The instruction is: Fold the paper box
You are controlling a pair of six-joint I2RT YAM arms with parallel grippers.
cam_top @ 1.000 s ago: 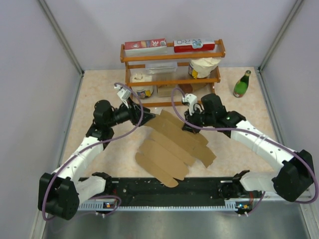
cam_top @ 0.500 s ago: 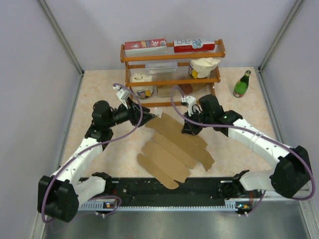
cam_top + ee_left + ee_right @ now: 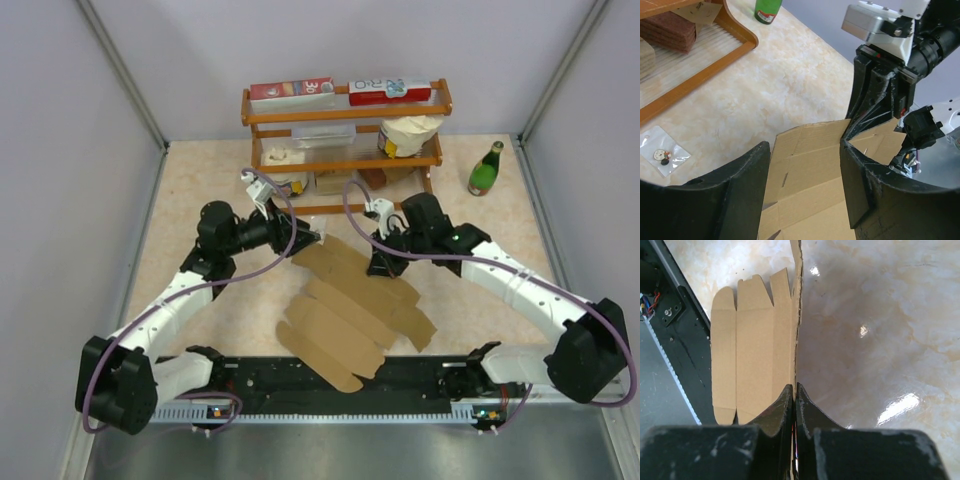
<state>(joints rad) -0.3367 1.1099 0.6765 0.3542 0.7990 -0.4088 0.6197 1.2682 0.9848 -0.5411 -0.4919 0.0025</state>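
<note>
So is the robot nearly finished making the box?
Not nearly. Done: nothing folded; the flat brown cardboard box sheet is held open above the beige marbled table. In hand: the right gripper pinches its edge, the left gripper sits open at its corner. Left: every fold.

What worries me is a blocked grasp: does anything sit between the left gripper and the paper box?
Nothing visible does. The open left gripper has an edge of the paper box directly between its fingers. The right gripper is shut on the box beside it; a small plastic bag lies off to the side.
</note>
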